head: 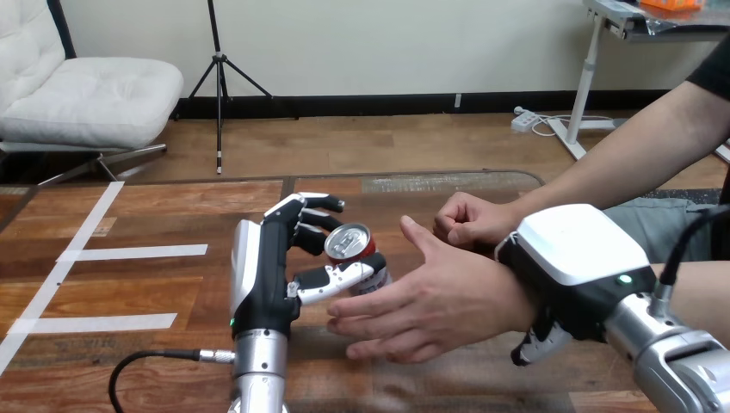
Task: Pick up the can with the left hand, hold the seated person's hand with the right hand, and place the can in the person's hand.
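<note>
A red can with a silver top point(349, 243) is held in the air just left of the table's middle. My left hand point(267, 275) is shut on it, fingers curled round its far side and thumb across its near side. The person's hand point(439, 301) reaches in from the right, open, with straight fingers pointing left. Its fingertips lie just below and right of the can, close to my thumb. My right hand point(577, 258) sits over the person's wrist, its white back up. One of its fingers point(535, 344) curls under the wrist.
The person's other hand point(469, 222) rests as a loose fist on the table behind the open hand. White tape strips point(129, 252) mark the wooden table point(155, 284) at the left. A black cable point(146, 361) loops beside my left forearm.
</note>
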`<state>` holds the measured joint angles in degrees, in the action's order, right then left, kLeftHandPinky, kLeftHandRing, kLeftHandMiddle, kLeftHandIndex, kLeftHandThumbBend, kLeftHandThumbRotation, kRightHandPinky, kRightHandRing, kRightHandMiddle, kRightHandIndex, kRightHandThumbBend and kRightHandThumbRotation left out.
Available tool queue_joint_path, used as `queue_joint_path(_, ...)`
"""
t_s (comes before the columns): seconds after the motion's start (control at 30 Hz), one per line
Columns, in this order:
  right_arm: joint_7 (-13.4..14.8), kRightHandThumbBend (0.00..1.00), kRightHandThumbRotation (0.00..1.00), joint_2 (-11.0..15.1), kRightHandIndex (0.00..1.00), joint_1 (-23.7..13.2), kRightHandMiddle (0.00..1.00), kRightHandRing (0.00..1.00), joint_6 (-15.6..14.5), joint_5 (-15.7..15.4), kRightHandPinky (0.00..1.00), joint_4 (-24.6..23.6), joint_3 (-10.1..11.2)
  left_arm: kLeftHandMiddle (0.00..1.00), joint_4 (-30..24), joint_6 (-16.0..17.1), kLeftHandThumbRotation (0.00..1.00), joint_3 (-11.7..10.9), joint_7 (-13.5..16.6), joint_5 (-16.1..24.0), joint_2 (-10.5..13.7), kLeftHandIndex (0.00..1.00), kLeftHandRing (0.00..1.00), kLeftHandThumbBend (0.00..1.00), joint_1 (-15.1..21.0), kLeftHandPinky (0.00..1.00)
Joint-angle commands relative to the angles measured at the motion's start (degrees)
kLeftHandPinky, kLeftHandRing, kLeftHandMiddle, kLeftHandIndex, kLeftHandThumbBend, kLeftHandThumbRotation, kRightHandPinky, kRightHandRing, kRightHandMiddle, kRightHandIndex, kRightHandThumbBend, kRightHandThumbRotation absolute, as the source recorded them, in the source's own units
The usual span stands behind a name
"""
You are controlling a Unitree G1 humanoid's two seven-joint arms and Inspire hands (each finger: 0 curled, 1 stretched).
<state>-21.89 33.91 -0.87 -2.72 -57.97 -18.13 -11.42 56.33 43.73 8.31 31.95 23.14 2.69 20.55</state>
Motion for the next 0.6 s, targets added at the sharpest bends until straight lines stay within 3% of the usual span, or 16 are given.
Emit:
queue_joint_path(0.0, 0.6, 0.94, 0.00, -2.9, 0.44, -6.6, 0.26, 0.16, 3.1, 0.7, 0.13, -3.4, -3.5, 0.48, -5.4, 1.7, 0.00, 0.2, -0.4, -0.2, -0.4, 0.58, 0.44, 0.70, 2.9, 0.46)
queue_joint_path(0.57, 0.3, 0.94, 0.00, -3.0, 0.44, -7.5, 0.24, 0.15, 3.3, 0.8, 0.13, -2.8, -4.3, 0.48, -10.3, 1.2, 0.00, 0.7, -3.4, -0.1, -1.7, 0.58, 0.44, 0.70, 1.9, 0.45)
